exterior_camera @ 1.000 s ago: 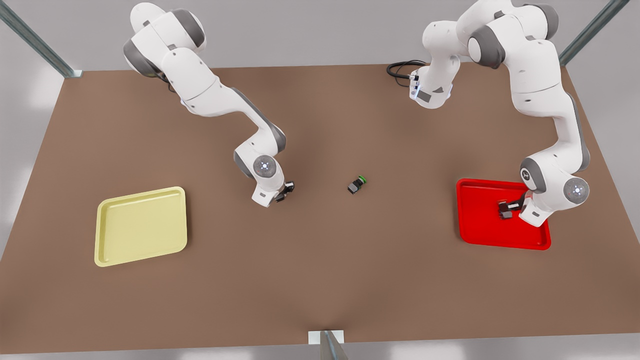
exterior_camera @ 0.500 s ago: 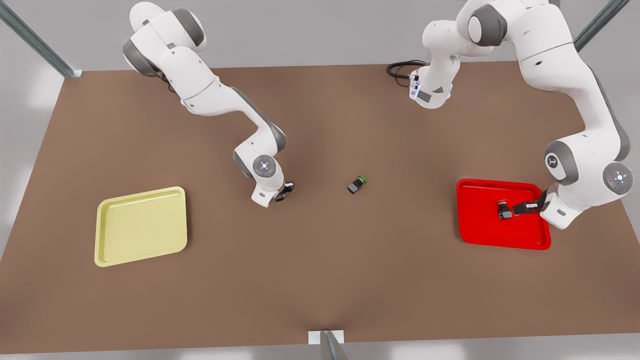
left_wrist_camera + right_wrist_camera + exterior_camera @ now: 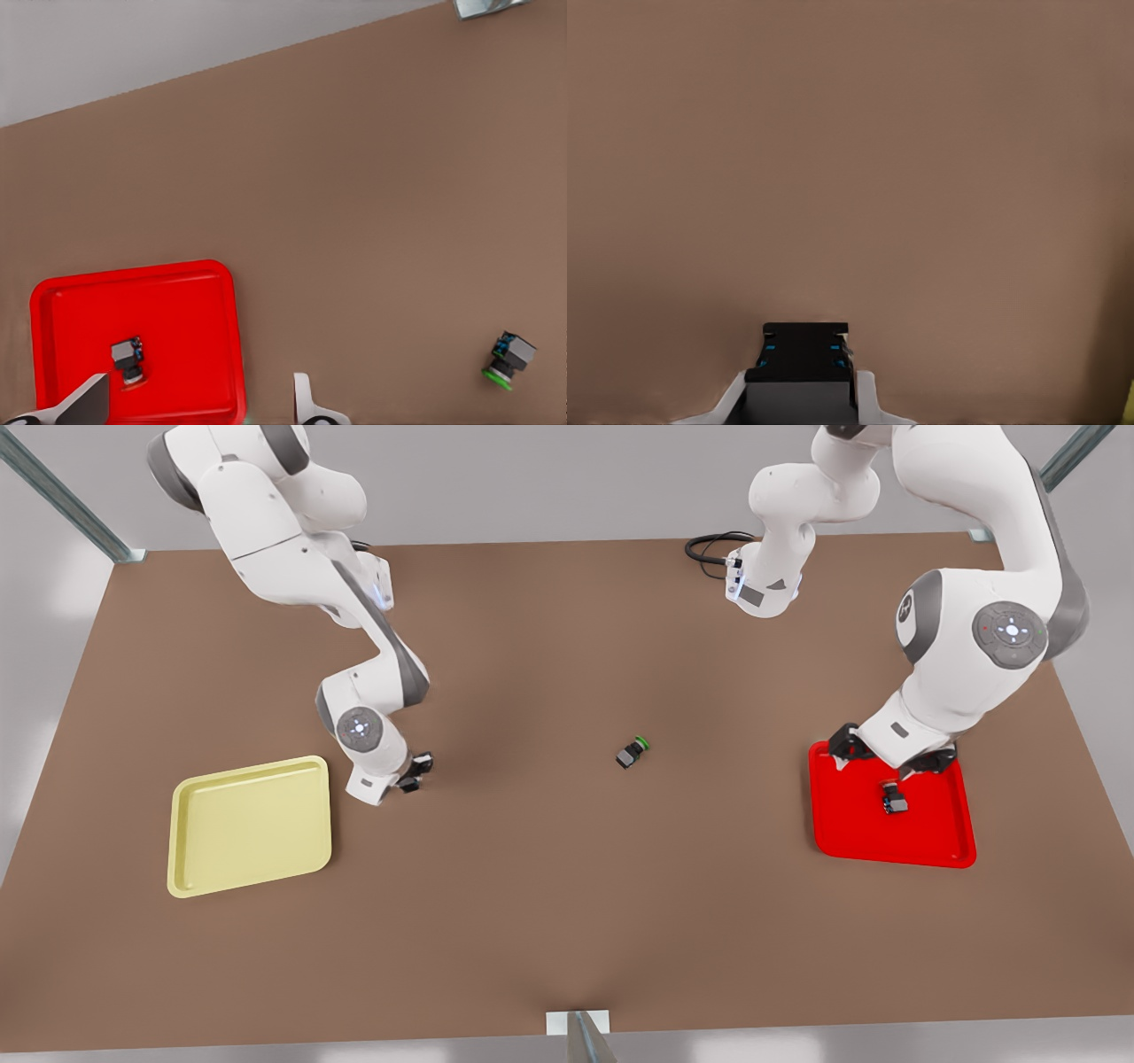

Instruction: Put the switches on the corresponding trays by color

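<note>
A dark switch with a red cap lies free inside the red tray. My left gripper hovers open above that tray's far rim, nothing between its fingers. On the front view's left, my right gripper is shut on a black boxy switch whose cap is hidden. It hangs just above the brown table, a short way to the right of the pale yellow tray.
A green-capped switch lies on its side mid-table between the arms. A black cable coils at the far edge by an arm base. Bare brown table stretches toward the near edge.
The left gripper let go of the red-capped switch in the red tray, then rose and swung back. The right gripper carried its switch leftward toward the yellow tray.
</note>
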You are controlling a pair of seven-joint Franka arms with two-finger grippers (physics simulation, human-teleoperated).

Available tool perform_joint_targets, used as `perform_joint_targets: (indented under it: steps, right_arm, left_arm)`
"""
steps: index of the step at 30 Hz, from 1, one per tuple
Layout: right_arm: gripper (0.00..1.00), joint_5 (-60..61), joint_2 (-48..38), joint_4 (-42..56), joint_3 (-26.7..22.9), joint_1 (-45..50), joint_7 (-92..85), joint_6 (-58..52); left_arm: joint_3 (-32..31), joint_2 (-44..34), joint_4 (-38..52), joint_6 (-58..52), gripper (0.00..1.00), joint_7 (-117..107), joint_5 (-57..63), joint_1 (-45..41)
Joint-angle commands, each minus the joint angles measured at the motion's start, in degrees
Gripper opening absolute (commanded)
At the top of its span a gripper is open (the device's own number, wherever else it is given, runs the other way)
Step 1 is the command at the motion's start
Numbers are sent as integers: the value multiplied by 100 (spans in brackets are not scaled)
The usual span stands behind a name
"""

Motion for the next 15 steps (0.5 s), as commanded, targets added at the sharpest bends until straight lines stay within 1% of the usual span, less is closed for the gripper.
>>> perform_joint_targets:
  steps: [1,2,4,6,8,9,12,14,15]
  right_arm:
    - [53,-5,-33,-9,-10,-81,-79,-31]
    - [53,-5,-112,-89,-10,-327,-316,-31]
    - [53,-5,-208,-229,-335,-564,-738,-23]
    - [53,-5,-200,-256,-352,-1197,-1248,-14]
    - [53,-5,-164,-282,-932,-1329,-1995,21]
    - [53,-5,-121,-264,-1029,-1452,-2267,57]
    - [54,-14,231,17,-1047,-2023,-3041,144]
    - [54,-207,416,131,-1047,-2182,-3103,259]
    - [58,-207,433,157,-1047,-2191,-3103,259]
  left_arm:
    - [-5,8,13,-5,100,-3,455,2]
    - [-5,52,75,-5,100,-3,455,-51]
    - [-5,61,75,-5,100,-3,455,-60]
    - [-5,96,75,-5,100,-73,455,-68]
    - [-22,104,75,-5,100,-82,455,-68]
    - [-22,113,75,-14,100,-82,455,-68]
    - [-31,157,75,-5,100,-205,455,-77]
    - [-31,157,75,-5,100,-205,455,-86]
    - [-31,166,66,-5,100,-214,455,-103]
